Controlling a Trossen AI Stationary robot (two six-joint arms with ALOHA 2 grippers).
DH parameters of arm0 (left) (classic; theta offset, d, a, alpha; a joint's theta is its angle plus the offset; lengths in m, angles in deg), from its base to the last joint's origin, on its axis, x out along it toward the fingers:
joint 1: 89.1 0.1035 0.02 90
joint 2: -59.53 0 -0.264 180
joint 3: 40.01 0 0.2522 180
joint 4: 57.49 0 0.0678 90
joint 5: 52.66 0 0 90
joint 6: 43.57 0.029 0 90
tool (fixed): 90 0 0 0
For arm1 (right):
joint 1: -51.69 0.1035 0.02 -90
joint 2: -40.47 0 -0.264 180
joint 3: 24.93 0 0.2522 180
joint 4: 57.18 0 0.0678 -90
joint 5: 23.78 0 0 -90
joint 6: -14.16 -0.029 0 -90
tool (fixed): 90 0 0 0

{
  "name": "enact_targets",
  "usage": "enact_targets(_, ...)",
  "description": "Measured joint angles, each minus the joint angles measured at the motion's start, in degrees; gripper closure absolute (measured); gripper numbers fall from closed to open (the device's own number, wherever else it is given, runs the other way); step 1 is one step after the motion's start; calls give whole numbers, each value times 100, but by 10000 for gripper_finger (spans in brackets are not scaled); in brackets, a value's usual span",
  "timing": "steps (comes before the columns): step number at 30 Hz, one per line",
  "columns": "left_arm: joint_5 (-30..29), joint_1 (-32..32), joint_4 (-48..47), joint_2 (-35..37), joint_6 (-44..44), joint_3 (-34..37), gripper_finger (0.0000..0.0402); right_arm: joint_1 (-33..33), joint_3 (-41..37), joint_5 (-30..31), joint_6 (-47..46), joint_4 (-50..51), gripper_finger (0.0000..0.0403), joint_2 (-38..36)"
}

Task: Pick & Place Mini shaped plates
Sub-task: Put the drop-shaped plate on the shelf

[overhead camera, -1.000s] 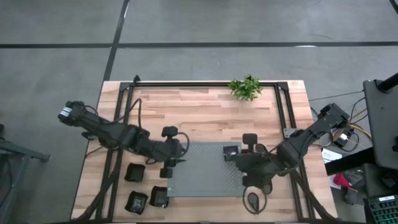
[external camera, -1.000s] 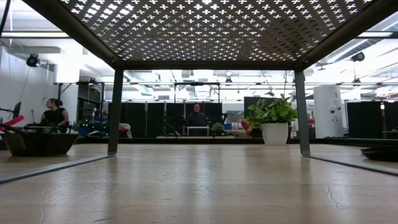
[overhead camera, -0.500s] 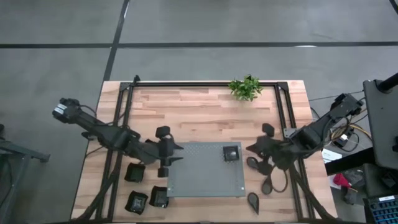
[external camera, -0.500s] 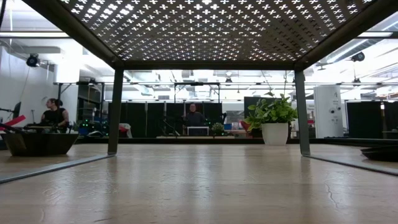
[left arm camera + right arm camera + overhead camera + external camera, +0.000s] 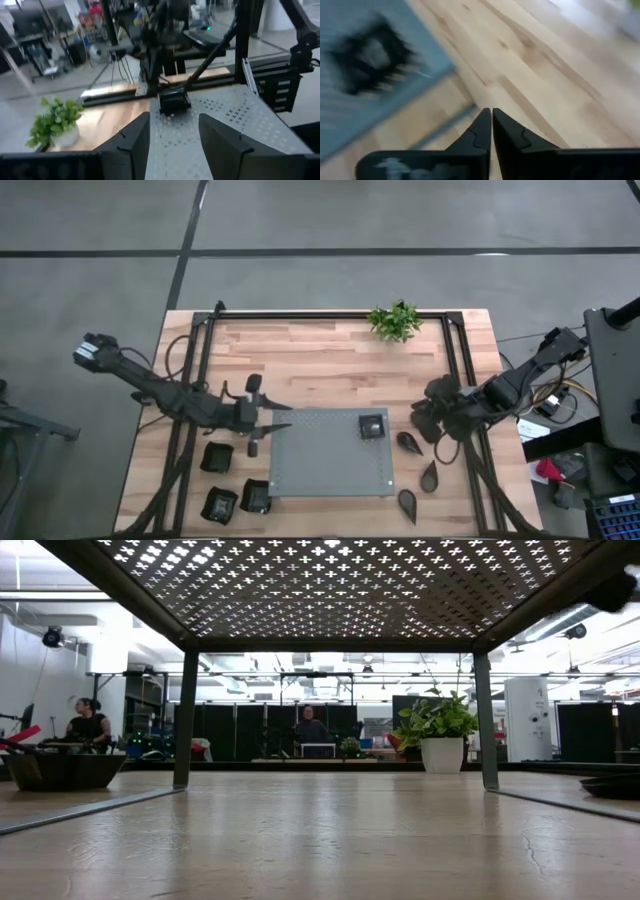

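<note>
- Nearest edge of the wooden table (image 5: 320, 350): two small square plates (image 5: 221, 504) (image 5: 257, 496) sit side by side near the left front corner, with a third square plate (image 5: 216, 457) just behind them.
- Right front: three teardrop plates (image 5: 407, 502) (image 5: 429, 476) (image 5: 407, 442) lie on bare wood beside the right edge of the grey dotted mat (image 5: 330, 453), each apart from the others.
- On the mat: one small square plate (image 5: 371, 426) rests near the far right corner; the left wrist view shows it (image 5: 173, 102) ahead of that arm's fingers (image 5: 134, 137).
- Left gripper (image 5: 262, 420): above the mat's left edge, jaws spread, holding nothing.
- Right gripper (image 5: 425, 418): just right of the mat, above the wood behind the teardrop plates; fingers (image 5: 483, 127) pressed together, empty.
- Far edge: a small green plant (image 5: 394, 321) stands on the table.
</note>
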Motion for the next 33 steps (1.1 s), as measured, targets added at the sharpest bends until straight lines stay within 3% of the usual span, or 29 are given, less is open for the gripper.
enact_targets(5,99,0,117,452,-170,527,238,-70,-213,-434,-822,669,349,25)
enact_targets(12,89,2,258,1263,-307,1192,238,-161,-418,-498,-1641,700,290,32)
enact_targets(24,198,9,241,2822,-576,2492,238,-178,-974,-1119,-2139,695,296,31)
enact_targets(33,653,9,-2,3955,-556,3047,238,-427,-1135,-1397,-2292,575,286,-82)
